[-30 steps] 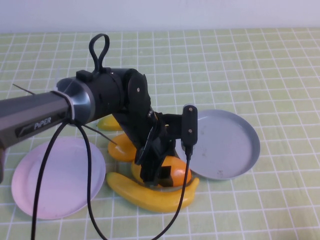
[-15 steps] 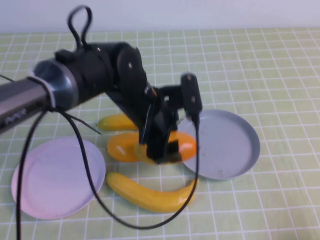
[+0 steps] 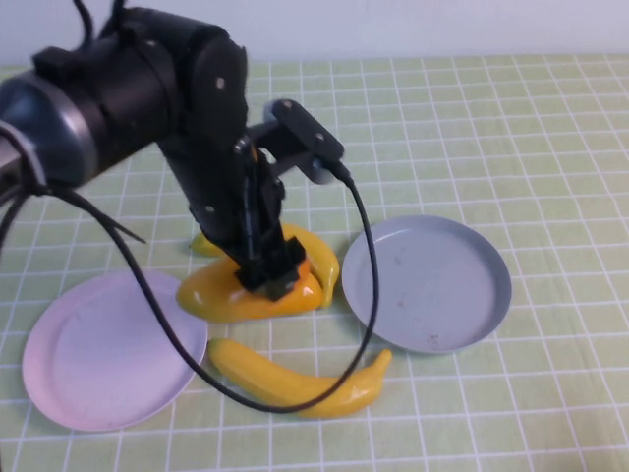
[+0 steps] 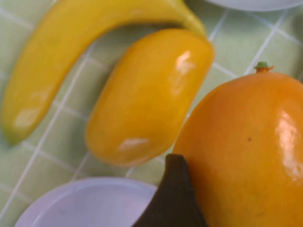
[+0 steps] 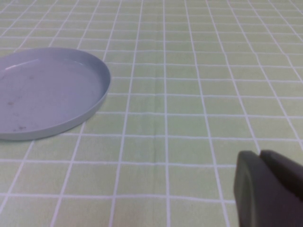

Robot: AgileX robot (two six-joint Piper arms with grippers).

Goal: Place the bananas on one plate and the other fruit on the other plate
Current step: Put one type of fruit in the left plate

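Two arms: I see only the left one at work in the high view.
Left gripper (image 3: 273,277): raised between the plates, clamped on a mango (image 4: 246,156) (a dark fingertip (image 4: 173,198) presses its skin in the left wrist view).
Second mango (image 3: 246,295): on the green checked tablecloth (image 3: 472,118), lower than the held one, close to the pink plate.
Bananas: one (image 3: 295,382) lies on the cloth nearer me, right of the pink plate; another (image 3: 211,244) shows behind the arm.
Pink plate (image 3: 108,349): to my left.
Grey-blue plate (image 3: 428,283): to my right.
Right gripper (image 5: 265,189): over the cloth beside the grey-blue plate, fingers pressed together on nothing.
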